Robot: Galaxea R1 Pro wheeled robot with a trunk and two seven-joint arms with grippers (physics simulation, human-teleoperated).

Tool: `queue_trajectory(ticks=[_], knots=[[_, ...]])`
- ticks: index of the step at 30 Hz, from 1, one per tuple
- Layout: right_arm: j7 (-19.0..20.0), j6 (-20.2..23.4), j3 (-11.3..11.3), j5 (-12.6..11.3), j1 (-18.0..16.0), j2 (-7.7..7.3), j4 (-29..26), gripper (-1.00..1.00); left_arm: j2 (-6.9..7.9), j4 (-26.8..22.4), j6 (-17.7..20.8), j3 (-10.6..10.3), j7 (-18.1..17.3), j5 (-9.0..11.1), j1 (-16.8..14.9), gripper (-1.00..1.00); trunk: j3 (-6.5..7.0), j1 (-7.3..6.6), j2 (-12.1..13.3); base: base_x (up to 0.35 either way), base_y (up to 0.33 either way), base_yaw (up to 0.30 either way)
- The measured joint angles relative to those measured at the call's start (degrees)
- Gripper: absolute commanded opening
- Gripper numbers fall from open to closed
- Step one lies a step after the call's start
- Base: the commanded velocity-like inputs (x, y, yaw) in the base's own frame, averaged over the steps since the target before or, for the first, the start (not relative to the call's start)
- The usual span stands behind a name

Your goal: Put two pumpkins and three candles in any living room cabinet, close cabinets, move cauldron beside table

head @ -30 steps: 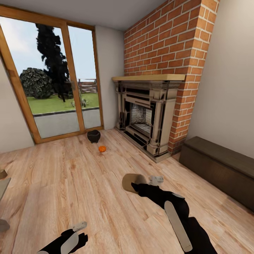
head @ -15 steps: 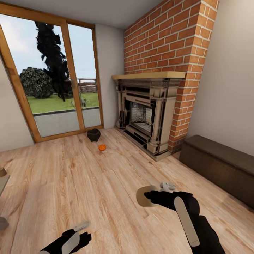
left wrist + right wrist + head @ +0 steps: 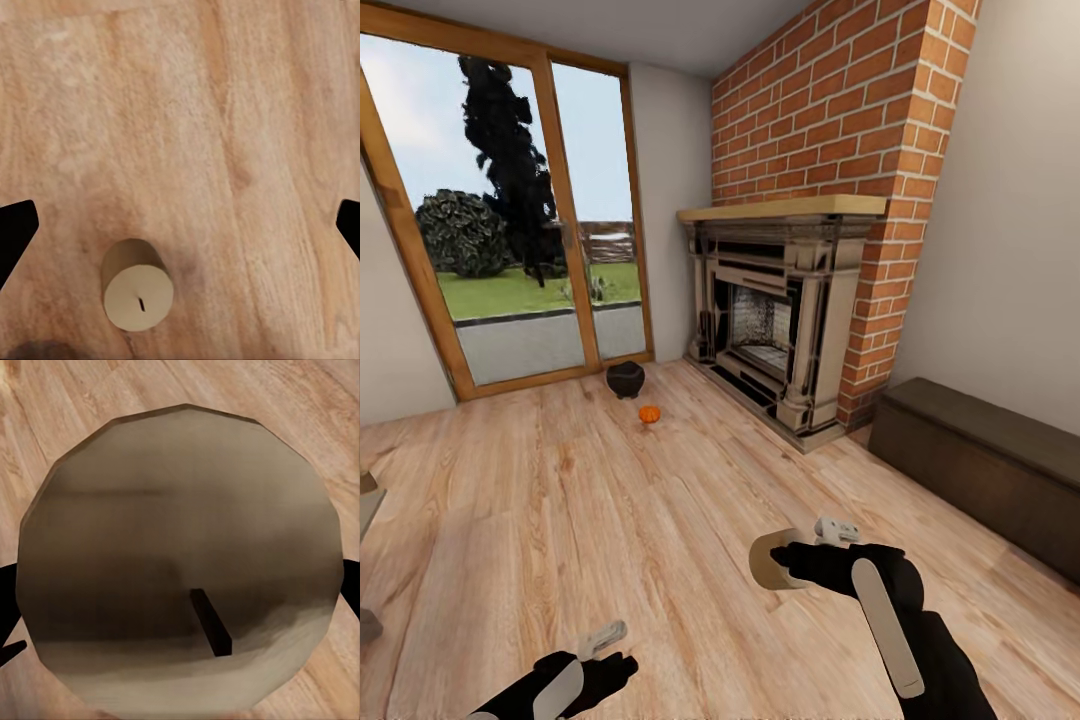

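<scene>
Head view: right gripper (image 3: 792,560) w/ fingers clamped on a candle (image 3: 768,560), now pulled in nearer the body & swung toward the cabinet (image 3: 980,460) at right vs a sec ago, so looks like carry-to-cabinet is underway; its drawers look closed. Left gripper (image 3: 610,640) hangs low, fingers apart, holding nothing; left wrist view shows a 2nd candle (image 3: 139,295) upright on the floor (image 3: 560,500). Cauldron (image 3: 625,379) & pumpkin (image 3: 649,414) sit near the window (image 3: 500,210), well apart from the robot

right end effector (image 3: 800,562) gripping candle (image 3: 768,560), cauldron (image 3: 625,379) near pumpkin (image 3: 649,414)
</scene>
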Motion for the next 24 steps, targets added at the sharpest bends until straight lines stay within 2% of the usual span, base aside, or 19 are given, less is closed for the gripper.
queue_trajectory(ticks=[7, 13, 17, 20, 22, 24], knots=[[-0.06, 0.0, -0.05, -0.02, 0.01, 0.0, -0.26, -1.0, -0.06, 0.08, -0.14, 0.25, 0.8, 0.08, 0.0, 1.0, -1.26, 1.54, -2.81, 0.0, 0.0, 0.0], [-0.01, 0.0, -0.05, -0.03, 0.01, 0.0, -0.47, -1.0, -0.18, 3.88, -0.89, 0.35, 0.85, 0.07, 0.01, 1.0, -2.34, 2.86, -5.22, 0.0, 0.0, 0.0], [-0.03, 0.0, -0.05, -0.05, 0.0, 0.0, -0.46, -1.0, -0.83, 5.5, -2.27, 0.34, 0.86, 0.05, 0.21, 1.0, -3.05, 3.74, -6.82, 0.0, 0.0, 0.0], [0.01, 0.0, -0.09, -0.27, 0.0, 0.05, -0.71, -1.0, -1.92, 6.38, -3.9, 0.32, 0.87, -0.19, 0.24, 1.0, -3.59, 4.39, -8.02, 0.0, 0.0, 0.0], [0.06, 0.0, -0.11, -1.16, 0.0, 0.07, -0.89, -1.0, -2.69, 6.56, -4.38, 0.21, 0.87, -0.32, 0.25, 1.0, -3.95, 4.83, -8.83, 0.0, 0.0, 0.0], [0.1, -0.01, -0.09, -3.34, 0.0, 0.13, -1.03, -1.0, -3.02, 6.64, -4.58, 0.14, 0.87, -0.38, 0.25, 1.0, -4.31, 5.27, -9.63, 0.0, 0.0, 0.0]])
